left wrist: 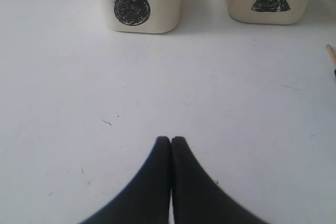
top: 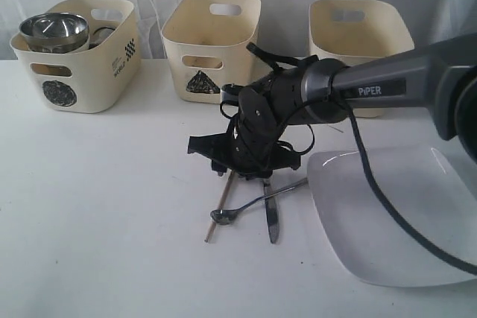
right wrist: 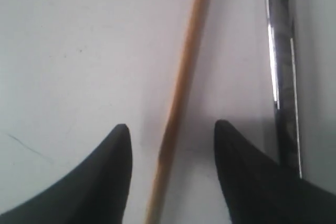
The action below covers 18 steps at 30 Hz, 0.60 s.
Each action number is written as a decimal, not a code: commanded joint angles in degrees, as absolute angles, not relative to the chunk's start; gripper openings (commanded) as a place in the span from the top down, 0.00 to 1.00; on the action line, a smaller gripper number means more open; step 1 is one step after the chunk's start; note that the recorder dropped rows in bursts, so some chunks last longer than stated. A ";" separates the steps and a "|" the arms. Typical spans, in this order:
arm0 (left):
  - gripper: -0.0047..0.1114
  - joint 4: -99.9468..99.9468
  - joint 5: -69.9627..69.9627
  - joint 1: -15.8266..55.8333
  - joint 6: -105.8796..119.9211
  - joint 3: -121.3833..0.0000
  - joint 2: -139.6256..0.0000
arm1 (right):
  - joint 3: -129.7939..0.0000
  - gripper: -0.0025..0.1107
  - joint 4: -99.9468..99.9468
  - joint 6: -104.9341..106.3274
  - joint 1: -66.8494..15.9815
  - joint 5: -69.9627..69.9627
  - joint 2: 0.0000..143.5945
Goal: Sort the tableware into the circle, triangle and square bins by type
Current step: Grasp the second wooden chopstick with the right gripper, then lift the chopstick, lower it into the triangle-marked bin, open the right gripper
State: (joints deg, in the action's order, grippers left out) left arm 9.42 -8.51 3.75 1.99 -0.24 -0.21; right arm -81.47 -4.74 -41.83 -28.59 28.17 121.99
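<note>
My right gripper (right wrist: 172, 127) is open and low over the table, one finger on each side of a wooden chopstick (right wrist: 184, 77), not touching it. The metal knife (right wrist: 281, 51) lies just beside it. In the exterior view the right gripper (top: 226, 170) reaches across the middle, above the chopstick (top: 218, 214), the metal spoon (top: 250, 208) and the knife (top: 271, 217). The large white square plate (top: 402, 221) lies to their right. The circle bin (top: 74, 80) holds the shiny steel bowl (top: 54, 29). My left gripper (left wrist: 171, 140) is shut on nothing, facing the circle bin (left wrist: 136, 9) and the triangle bin (left wrist: 270, 3).
The triangle bin (top: 209, 42) stands at the back middle. A third cream bin (top: 358, 24) stands at the back right, its front mark hidden behind the right arm (top: 387, 83). A black cable (top: 373, 184) hangs from that arm over the plate.
</note>
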 commanded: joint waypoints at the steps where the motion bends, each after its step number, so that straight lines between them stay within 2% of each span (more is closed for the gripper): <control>1: 0.96 9.73 -8.62 4.08 1.92 0.00 0.00 | -81.58 0.56 -4.93 -42.38 -30.01 27.38 123.92; 3: 0.96 9.73 -8.62 4.08 1.92 0.00 0.00 | -81.90 0.57 -4.68 -42.48 -30.94 28.13 124.94; 4: 0.96 9.73 -8.62 4.08 1.92 0.00 0.00 | -81.90 0.62 -4.68 -42.48 -31.39 28.29 125.42; 6: 0.96 9.73 -8.62 4.08 1.92 0.00 0.00 | -81.90 0.81 -4.68 -42.96 -31.63 28.51 125.54; 7: 0.96 9.73 -8.62 4.08 1.92 0.00 0.00 | -81.90 0.93 -4.68 -43.79 -31.63 28.51 125.54; 8: 0.96 9.73 -8.62 4.08 1.92 0.00 0.00 | -81.90 0.98 -4.68 -43.75 -31.63 28.39 125.54; 18: 0.96 9.73 -8.62 4.08 1.92 0.00 0.00 | -81.03 0.98 -4.44 -44.01 -31.62 24.35 122.34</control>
State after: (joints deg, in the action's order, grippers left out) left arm 9.42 -8.51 3.75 1.99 -0.24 -0.21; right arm -82.42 -4.95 -43.74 -31.35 24.86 123.57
